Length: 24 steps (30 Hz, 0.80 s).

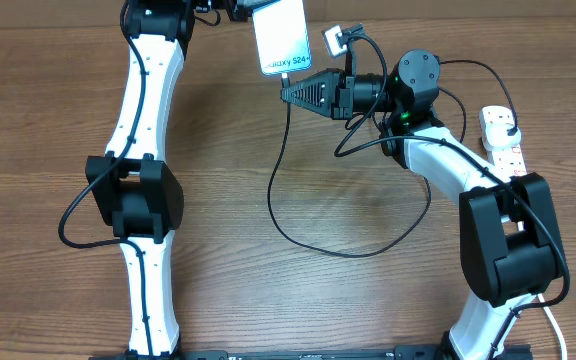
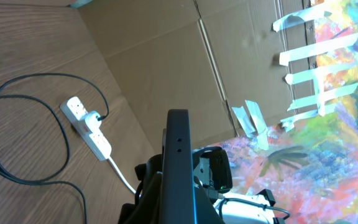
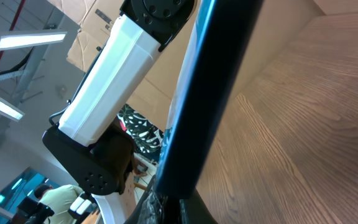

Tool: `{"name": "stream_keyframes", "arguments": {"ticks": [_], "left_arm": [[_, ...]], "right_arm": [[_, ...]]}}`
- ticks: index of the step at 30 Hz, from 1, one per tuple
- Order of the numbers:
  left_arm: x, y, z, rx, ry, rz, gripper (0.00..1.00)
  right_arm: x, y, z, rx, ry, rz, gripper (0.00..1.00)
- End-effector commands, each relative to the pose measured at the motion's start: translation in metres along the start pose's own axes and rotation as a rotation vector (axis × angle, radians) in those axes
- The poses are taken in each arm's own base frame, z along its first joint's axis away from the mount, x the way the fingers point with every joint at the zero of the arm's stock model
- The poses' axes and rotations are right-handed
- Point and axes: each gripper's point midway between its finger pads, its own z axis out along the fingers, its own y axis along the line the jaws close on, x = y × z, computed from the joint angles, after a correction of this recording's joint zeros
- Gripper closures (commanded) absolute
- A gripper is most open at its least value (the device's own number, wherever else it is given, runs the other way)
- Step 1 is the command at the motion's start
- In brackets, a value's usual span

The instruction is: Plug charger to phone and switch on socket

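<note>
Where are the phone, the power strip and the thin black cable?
phone (image 1: 281, 38): overhead view, middle of its screen.
power strip (image 2: 100, 144): left wrist view, its white body.
cable (image 1: 272, 200): overhead view, left of its loop.

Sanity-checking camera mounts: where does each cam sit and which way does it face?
Overhead: above the table, looking straight down; left arm, right arm, phone, socket all show.
Left wrist: behind the phone's edge, facing across the table to the socket; right arm's wrist beyond.
Right wrist: beside the phone, tilted up; left arm and ceiling lights show.
Shared: phone in all three; socket in overhead and left wrist.
</note>
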Motion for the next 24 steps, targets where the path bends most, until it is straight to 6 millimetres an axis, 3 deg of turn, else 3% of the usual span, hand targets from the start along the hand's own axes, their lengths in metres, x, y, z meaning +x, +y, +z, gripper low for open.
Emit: {"name": "stream_keyframes", "arguments": {"ticks": [1, 24], "left_arm": [[-0.002, -0.01, -0.0031, 0.001, -0.004, -0.017, 0.96], [0.0019, -0.0118, -0.0052, 0.012, 0.019, 0.04, 0.96]], "right_arm": [[-0.006, 0.0038, -0.0021, -0.006, 0.0, -0.021, 0.96], [-0.0056, 0.0041, -0.0023, -0.007, 0.003, -0.021, 0.96]]}}
